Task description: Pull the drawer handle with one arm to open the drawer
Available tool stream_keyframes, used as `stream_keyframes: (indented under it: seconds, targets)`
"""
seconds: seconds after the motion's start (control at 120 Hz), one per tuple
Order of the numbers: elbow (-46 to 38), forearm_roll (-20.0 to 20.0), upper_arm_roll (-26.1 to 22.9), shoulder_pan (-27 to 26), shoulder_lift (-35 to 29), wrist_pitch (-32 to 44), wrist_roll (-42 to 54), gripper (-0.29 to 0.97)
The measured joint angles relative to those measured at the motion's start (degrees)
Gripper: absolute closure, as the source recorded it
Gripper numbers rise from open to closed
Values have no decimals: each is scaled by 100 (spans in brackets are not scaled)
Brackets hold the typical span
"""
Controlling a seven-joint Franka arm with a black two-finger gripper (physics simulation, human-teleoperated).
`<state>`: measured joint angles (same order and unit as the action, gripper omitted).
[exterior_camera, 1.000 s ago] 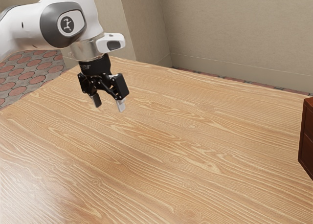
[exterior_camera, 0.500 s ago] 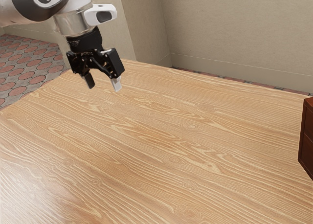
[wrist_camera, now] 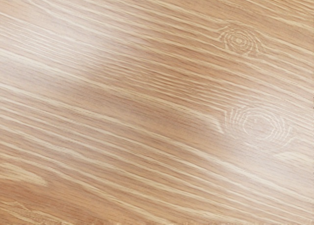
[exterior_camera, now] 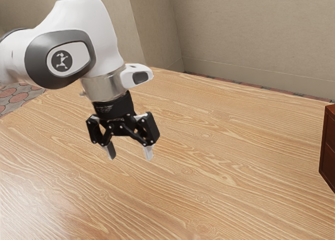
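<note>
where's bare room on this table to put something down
Nearly all the table is bare: the stretch between the gripper and the dark drawer cabinet at the exterior view's right edge, and the near strip below the gripper. Only the spot by the cabinet is tight.

Table (exterior_camera: 235,161) — light wood-grain, cabinet (exterior_camera: 328,148) — dark brown

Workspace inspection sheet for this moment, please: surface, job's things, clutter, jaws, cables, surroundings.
surface: wood-grain table; the same grain lies under the hand in the wrist view.
job's things: dark brown cabinet at the exterior view's right edge, cut off by the frame; open or shut cannot be told.
clutter: nothing seen.
jaws: open, empty, hanging above the table, far from the cabinet.
cables: nothing seen.
surroundings: beige walls; patterned floor beyond the arm.
</note>
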<state>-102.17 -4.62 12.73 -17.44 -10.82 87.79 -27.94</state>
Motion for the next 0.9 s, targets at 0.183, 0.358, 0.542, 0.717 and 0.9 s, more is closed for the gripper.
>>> stream_keyframes:
  seconds: [0.183, 0.358, 0.542, 0.717, 0.9]
  targets:
    - [-422, 349, -75, -502, -388, 239, -1131, 0]
    - [-398, 770, -489, -775, -419, 300, -2264, 0]
    - [-328, 724, -666, -785, -277, 379, -3180, 0]
    - [-318, 655, -854, -829, -186, 507, -3840, 0]
    - [-291, 611, -902, -856, -49, 741, -4334, 0]
